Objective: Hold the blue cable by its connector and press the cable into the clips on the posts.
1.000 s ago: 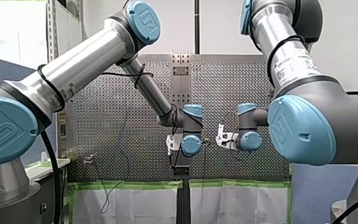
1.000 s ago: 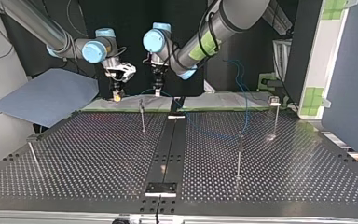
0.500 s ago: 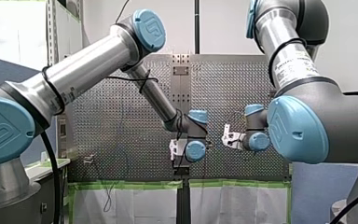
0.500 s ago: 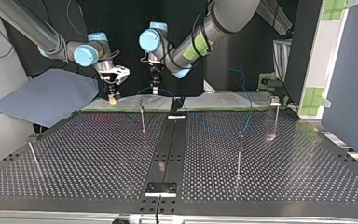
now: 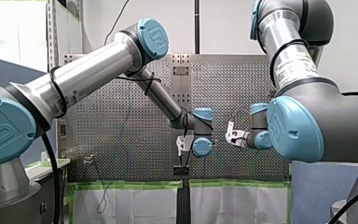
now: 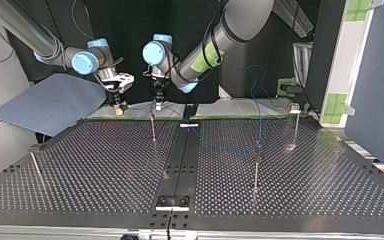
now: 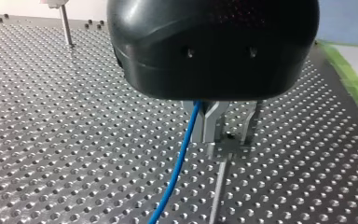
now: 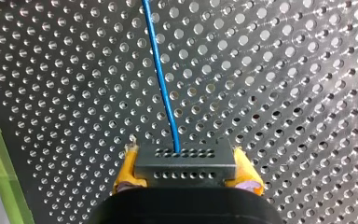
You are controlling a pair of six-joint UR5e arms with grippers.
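**Perforated table, cable partly strung**

Nearest in the top view, the near post right of the table's middle seems to carry the blue cable at its tip. Toward the far edge, my left gripper hangs over the far post, probably to seat the cable in its clip; whether its jaws grip I cannot tell. Just beside it, my right gripper has its jaws clenched on the connector, likely to keep the line taut
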